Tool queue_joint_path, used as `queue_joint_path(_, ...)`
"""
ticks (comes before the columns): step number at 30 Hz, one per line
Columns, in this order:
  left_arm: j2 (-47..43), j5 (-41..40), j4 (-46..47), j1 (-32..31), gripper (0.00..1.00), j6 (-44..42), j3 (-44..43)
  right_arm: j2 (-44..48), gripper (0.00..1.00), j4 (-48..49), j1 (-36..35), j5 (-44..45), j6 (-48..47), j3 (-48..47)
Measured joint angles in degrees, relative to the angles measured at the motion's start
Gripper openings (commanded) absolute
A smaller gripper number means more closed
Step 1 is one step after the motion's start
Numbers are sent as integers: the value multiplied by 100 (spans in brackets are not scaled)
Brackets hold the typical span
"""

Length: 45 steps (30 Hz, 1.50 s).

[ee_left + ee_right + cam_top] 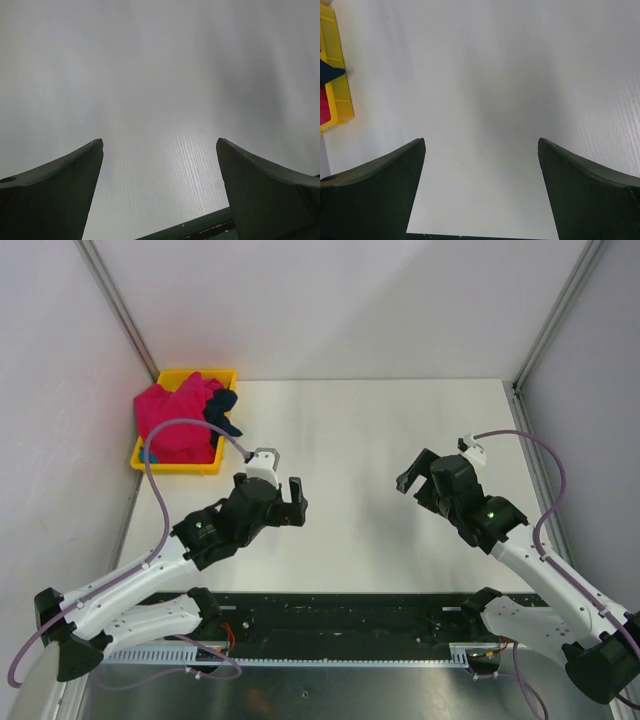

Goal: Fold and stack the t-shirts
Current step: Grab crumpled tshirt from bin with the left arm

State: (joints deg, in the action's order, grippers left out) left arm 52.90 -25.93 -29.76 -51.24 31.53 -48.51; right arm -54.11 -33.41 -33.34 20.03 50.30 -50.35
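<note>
Presently, no part of the task is complete as far as the views show. The tabletop carries no folded shirt and no stack. All visible cloth sits in the yellow tray at the upper left of the overhead frame. The t-shirts lie there in an unfolded heap. The crimson-pink t-shirt fills most of the tray and rises above its rim. The dark navy t-shirt is bunched at the tray's right side, partly over the edge. A small blue patch at the tray's lower-left corner may be a third shirt, but it is too small to confirm. On this evidence every step is left to do: each shirt has to be taken out, spread, folded and stacked.

Arm pose is as follows. The left arm runs from the lower left of the frame up to left of centre. The right arm mirrors it from the lower right. Both wrists are poised over bare tabletop, well apart from each other.

The left fingers are released and spread wide, with only tabletop between them. They are near the tray but not touching it. The right fingers are likewise released and empty. They point toward the tray, which shows at the left edge of the right wrist view, well apart from them.
</note>
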Motion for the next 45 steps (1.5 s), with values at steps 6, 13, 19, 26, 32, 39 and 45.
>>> queue_joint_path(6, 9, 63, -26, 72, 99, -2, -44, -7, 99, 4, 11, -57, -76, 0)
queue_joint_path(13, 636, 166, -39, 863, 99, 13, -688, -9, 99, 9, 37, -153, -210, 0)
queue_joint_path(19, 1921, 240, -2, 2540, 99, 61, -1860, -2, 99, 55, 140, -275, -382, 0)
queue_joint_path(26, 3742, 448, 74, 4507, 99, 168, -3279, 11, 99, 116, 245, -503, -581, 0)
queue_joint_path(32, 5012, 634, 46, 5357, 99, 210, -4424, -7, 99, 168, 284, -719, -787, 0)
queue_joint_path(39, 5847, 664, 105, 5534, 98, 374, -5193, -262, 99, 205, 308, -942, -1040, 0)
queue_joint_path(45, 6284, 667, 184, 5595, 89, 651, -5333, -284, 99, 197, 310, -1069, -1191, 24)
